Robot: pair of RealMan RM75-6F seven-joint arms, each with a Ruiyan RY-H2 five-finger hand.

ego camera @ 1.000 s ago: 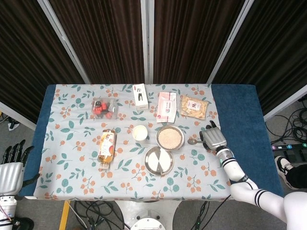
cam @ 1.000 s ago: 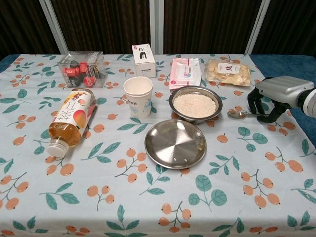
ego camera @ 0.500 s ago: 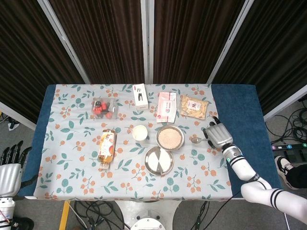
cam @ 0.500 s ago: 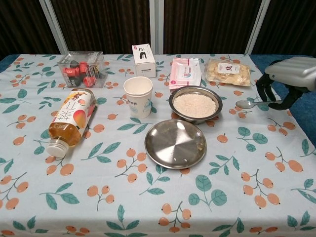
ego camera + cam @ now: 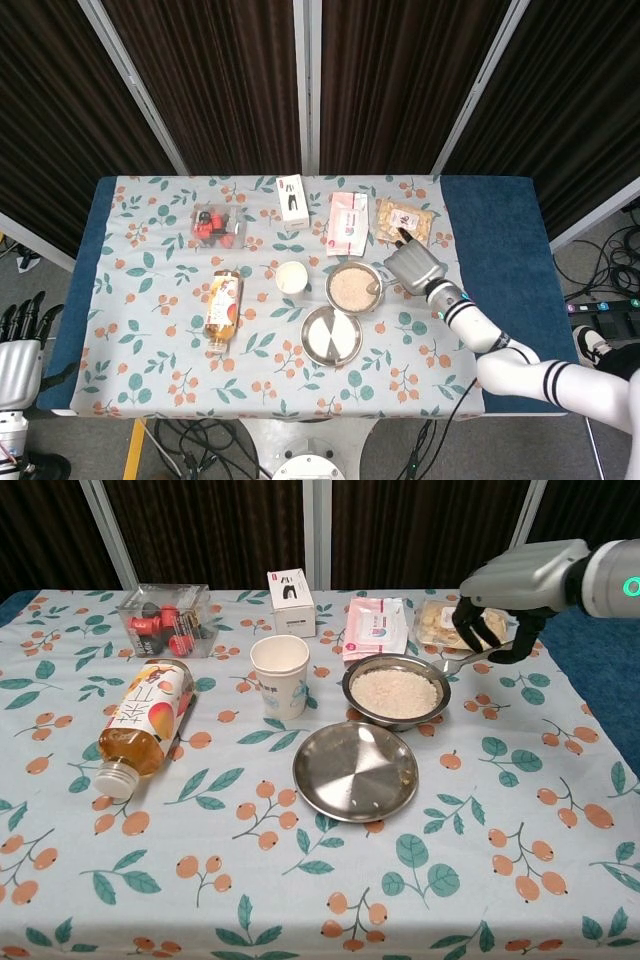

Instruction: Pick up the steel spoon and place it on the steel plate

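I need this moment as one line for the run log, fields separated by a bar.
right hand holds steel spoon, lifted | spoon near rice bowl | steel plate bare | left hand idle off table

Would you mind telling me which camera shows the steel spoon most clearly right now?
The chest view: the steel spoon shows side-on, held by the right hand above the table, near the rice bowl. In the head view the hand covers most of it; only its tip shows.
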